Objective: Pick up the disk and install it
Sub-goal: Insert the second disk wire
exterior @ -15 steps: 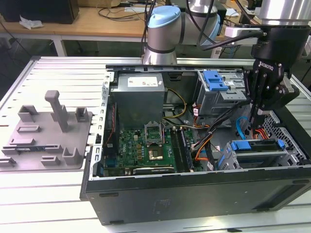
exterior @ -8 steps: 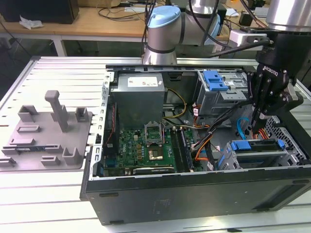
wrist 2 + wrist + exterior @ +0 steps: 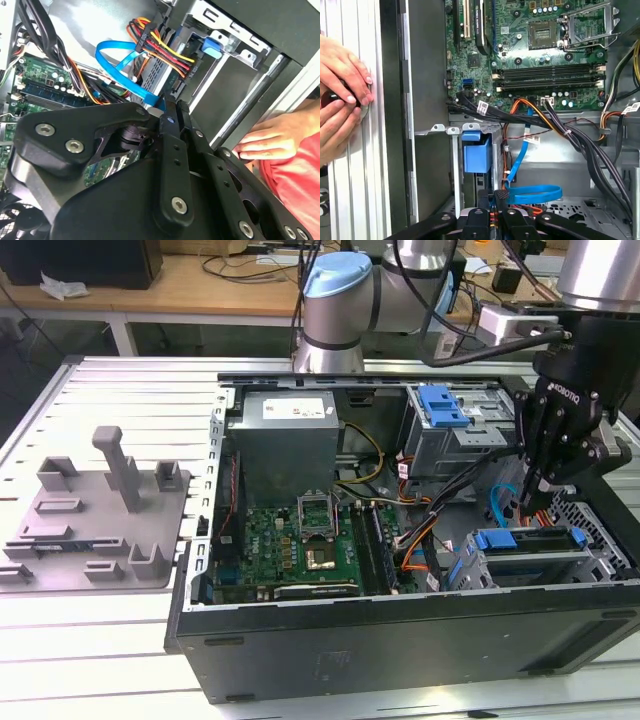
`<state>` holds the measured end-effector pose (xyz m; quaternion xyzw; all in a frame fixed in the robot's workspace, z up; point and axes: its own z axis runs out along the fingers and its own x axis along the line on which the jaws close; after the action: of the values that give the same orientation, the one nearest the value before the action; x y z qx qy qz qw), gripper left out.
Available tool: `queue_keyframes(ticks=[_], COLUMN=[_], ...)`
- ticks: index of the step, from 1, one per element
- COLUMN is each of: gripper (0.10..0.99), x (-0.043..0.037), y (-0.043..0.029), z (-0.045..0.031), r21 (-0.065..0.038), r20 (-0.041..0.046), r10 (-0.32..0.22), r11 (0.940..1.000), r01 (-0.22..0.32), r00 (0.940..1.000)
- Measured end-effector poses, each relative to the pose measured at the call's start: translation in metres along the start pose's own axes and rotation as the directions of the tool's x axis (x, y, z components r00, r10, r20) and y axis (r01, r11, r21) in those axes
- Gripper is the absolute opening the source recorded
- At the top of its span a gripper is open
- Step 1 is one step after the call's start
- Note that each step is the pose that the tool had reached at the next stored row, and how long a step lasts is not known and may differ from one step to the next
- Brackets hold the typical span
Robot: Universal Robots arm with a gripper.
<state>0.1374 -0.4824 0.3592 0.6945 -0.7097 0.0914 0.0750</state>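
Open computer case [image 3: 400, 630], end effector [image 3: 532, 508] above disk [image 3: 525, 540]

My arm [image 3: 395, 285]: silver-grey metal tubes with rounded joints, one joint topped by a light blue cap [image 3: 335, 275]. Black cables [image 3: 470, 340] loop across it towards my wrist, near a white box [image 3: 510, 322]. My gripper [image 3: 548, 480]: matt black, built of flat linked bars, with small white lettering on its body in the exterior view. In the second wrist view, its bars [image 3: 170, 165] carry round silver screws [image 3: 75, 146] and small holes, hinged one over another. In the first wrist view, the same black bars [image 3: 485, 225] show round pivot screws.
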Motion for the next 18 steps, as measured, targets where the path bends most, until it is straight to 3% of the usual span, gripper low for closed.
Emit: queue_keyframes(ticks=[7, 8, 9, 11, 13, 16, 18], gripper=[0.161, 0.161, 0.161, 0.161, 0.161, 0.161, 0.161], x=[0.0038, 0.0042, 0.0054, 0.0071, 0.0102, 0.0136, 0.0168], y=[-0.0080, -0.0091, -0.0093, -0.0094, -0.0095, -0.0095, -0.0099], z=[0.0022, 0.0030, 0.0037, 0.0044, 0.0055, 0.0066, 0.0073], r21=[-0.002, -0.003, -0.004, -0.005, -0.007, -0.009, -0.012], r20=[0.0059, 0.0105, 0.0261, 0.0444, 0.0691, 0.0911, 0.0912], r10=[0.007, 0.009, 0.011, 0.013, 0.017, 0.024, 0.030], r11=[1.0000, 1.0000, 0.9999, 0.9999, 0.9998, 0.9997, 0.9995], r01=[-0.007, -0.009, -0.011, -0.013, -0.017, -0.024, -0.029], r00=[1.0000, 0.9999, 0.9996, 0.9989, 0.9975, 0.9955, 0.9954])
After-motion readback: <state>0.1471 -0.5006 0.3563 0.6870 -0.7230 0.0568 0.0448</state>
